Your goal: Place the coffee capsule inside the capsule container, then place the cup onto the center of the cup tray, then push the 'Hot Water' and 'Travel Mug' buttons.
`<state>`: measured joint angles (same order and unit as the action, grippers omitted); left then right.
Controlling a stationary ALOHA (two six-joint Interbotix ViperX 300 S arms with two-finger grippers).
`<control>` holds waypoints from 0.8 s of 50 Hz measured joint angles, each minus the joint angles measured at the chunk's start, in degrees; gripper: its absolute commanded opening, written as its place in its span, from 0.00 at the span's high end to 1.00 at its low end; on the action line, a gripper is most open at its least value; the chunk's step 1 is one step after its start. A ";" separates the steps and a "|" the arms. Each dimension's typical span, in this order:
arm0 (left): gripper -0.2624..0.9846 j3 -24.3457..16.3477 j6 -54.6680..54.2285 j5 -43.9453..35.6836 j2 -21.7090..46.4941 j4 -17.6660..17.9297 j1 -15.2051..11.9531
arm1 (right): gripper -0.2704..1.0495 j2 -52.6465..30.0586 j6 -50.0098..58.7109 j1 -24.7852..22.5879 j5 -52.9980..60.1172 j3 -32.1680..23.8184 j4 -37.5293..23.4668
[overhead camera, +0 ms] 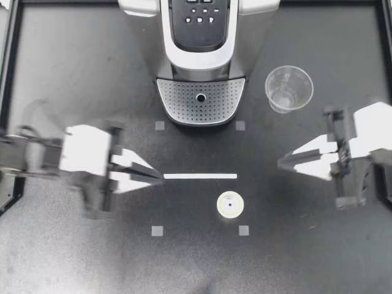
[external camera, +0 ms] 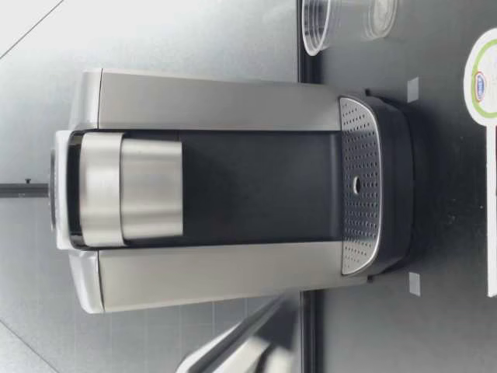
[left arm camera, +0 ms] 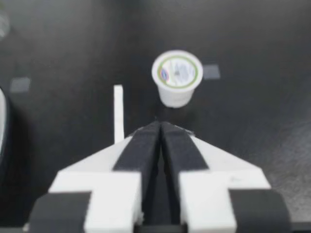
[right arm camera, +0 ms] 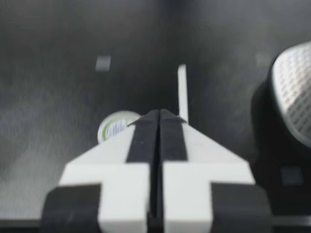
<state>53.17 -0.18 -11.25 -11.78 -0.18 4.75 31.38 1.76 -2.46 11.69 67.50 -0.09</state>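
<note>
The white coffee capsule point(overhead camera: 230, 204) stands upright on the black table, in front of the coffee machine point(overhead camera: 201, 55). A clear plastic cup point(overhead camera: 288, 89) stands beside the machine's perforated cup tray point(overhead camera: 201, 104), on its right. My left gripper point(overhead camera: 160, 177) is slightly open and empty, its tips at the left end of a white tape line point(overhead camera: 200, 176). The capsule point(left arm camera: 177, 75) sits just ahead of it point(left arm camera: 160, 125). My right gripper point(overhead camera: 280, 163) is shut and empty, right of the tape line. In its wrist view the capsule point(right arm camera: 115, 127) is partly hidden behind a finger.
Grey tape squares point(overhead camera: 157, 231) mark a zone around the capsule. The button panel point(overhead camera: 199, 18) is on top of the machine. In the low view the cup point(external camera: 342, 19) and capsule point(external camera: 481, 74) stand beside the tray point(external camera: 359, 186). A raised black rim point(overhead camera: 12, 92) borders the table.
</note>
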 measured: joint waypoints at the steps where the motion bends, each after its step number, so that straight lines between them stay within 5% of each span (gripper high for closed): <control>1: 0.68 -0.70 0.00 0.88 0.97 0.00 0.09 | 0.74 -0.53 0.26 -0.09 -0.09 0.00 0.00; 18: 0.62 -12.66 -0.44 12.83 12.48 0.00 0.26 | 0.74 -9.32 3.08 -0.97 -0.44 -1.49 0.00; 34: 0.18 -18.81 -0.26 17.05 18.54 0.09 0.62 | 0.74 -17.23 3.08 -3.60 -0.53 -4.48 -0.09; 40: 0.17 -20.13 -0.26 17.23 20.57 0.00 0.79 | 0.74 -20.04 3.16 -4.22 -0.44 -5.98 -0.09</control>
<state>33.05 -0.44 5.98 8.79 -0.18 5.54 11.34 4.92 -6.68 11.25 61.52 -0.18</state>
